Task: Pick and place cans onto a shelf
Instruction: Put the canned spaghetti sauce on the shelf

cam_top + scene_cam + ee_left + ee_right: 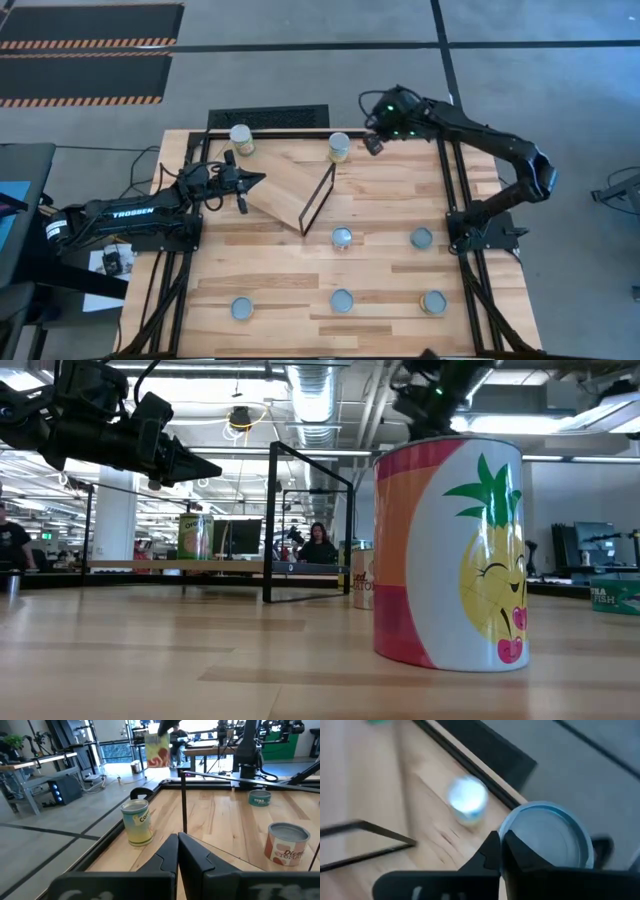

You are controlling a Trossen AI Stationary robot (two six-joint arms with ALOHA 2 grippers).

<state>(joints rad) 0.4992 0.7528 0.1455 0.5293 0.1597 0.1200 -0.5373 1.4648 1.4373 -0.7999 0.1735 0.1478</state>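
Note:
The shelf [285, 188] is a light plywood board lying slantwise at the table's far middle, with a thin black frame [319, 198] standing at its right end. A yellow-green can [241, 138] stands on the board, at its far left end. Another can [339, 147] stands at the far edge near the frame. My left gripper [258, 181] is shut and empty, raised over the board's left end [205, 465]. My right gripper [374, 143] is shut on the rim of a lifted can, above and just right of the can near the frame, whose silvery top [555, 837] shows beyond its fingers.
Several more cans stand on the striped tabletop: two mid-table [342, 238] [421, 238] and three along the near edge [241, 308] [342, 300] [433, 302]. A pineapple-label can [450, 550] fills the low view. Black rails [450, 180] frame the table. A person [318, 545] sits in the room beyond.

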